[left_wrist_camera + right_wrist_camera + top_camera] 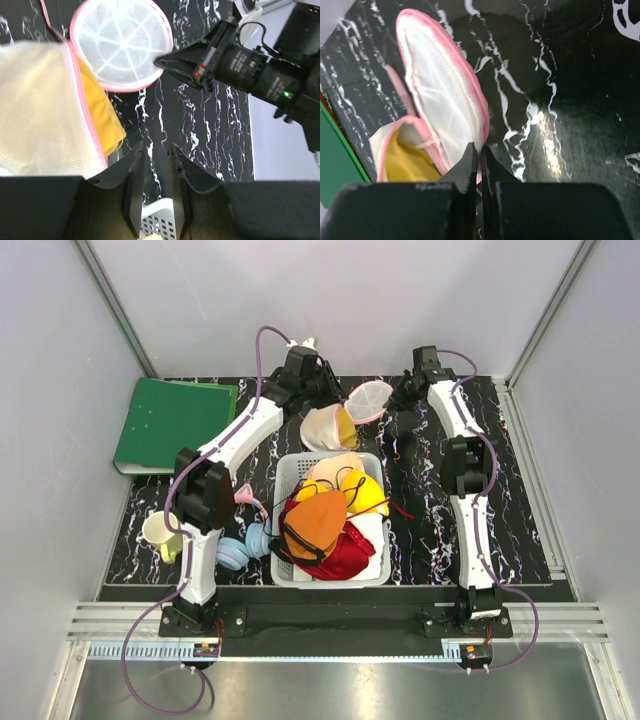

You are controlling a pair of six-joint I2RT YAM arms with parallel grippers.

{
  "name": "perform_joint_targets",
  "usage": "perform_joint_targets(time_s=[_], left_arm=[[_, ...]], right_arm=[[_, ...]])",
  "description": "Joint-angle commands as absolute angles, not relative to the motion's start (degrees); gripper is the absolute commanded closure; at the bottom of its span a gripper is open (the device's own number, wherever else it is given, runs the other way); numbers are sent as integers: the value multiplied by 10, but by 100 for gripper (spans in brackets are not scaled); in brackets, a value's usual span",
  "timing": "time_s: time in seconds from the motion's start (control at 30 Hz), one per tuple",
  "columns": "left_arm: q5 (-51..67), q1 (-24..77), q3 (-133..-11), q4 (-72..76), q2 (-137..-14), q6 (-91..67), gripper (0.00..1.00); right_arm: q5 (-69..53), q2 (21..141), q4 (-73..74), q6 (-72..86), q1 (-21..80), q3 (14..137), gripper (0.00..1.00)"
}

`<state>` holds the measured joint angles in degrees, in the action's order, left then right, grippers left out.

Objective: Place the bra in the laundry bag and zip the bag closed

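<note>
The laundry bag [322,428] lies open on the black marble table behind the basket, its round white lid [368,400] with the pink zipper rim flipped up to the right. The yellow bra [346,427] sits inside the pouch and shows at its mouth [97,110] [402,160]. My right gripper [393,398] [480,147] is shut on the pink rim of the lid [445,95]. My left gripper [328,392] [157,146] hovers by the back edge of the pouch [35,105] with its jaws apart and nothing between them. The right gripper [159,61] touches the lid's edge [120,45].
A grey-white plastic basket [290,472] [160,220] stands at the middle front, holding an orange bra [315,520], a yellow bra with black straps [362,490] and a red cloth [345,555]. A green binder [170,425] lies back left. A yellow mug [160,532] stands front left.
</note>
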<state>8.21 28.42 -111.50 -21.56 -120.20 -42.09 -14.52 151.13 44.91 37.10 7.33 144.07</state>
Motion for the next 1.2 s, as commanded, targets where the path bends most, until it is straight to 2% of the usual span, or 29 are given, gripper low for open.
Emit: perform_joint_targets(time_s=[0.0,0.4,0.6,0.9,1.17], left_arm=[[63,287,-1162,-207,-1210,-386,71],[61,287,-1184,-236,-1263,-396,80],[54,287,-1139,-251,-1262,-426,85],[65,282,-1164,-272,-1318,-446,86],[80,249,-1225,-287,-1389,-469,86]], right_arm=[[-142,1424,446,353,83,1419,100],[-133,1344,447,337,102,1367,100],[-145,1326,451,357,102,1365,100],[-151,1302,470,373,114,1354,100],[-140,1252,555,376,126,1385,100]])
